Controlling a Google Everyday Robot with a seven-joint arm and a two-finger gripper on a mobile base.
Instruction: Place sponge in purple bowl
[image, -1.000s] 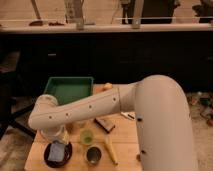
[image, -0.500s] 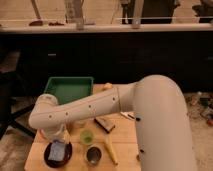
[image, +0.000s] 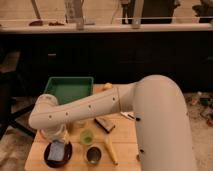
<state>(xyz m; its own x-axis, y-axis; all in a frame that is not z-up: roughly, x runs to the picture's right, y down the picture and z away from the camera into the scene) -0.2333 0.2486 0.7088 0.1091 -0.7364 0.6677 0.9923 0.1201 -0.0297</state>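
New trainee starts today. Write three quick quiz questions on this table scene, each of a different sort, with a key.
1. True or false: the sponge lies inside the purple bowl.
2. Which is nearest the metal cup? A) green tray B) banana C) brown-and-tan block
3. Fill in: the gripper sits just above the ____ bowl.

Key: 1 true; 2 B; 3 purple.
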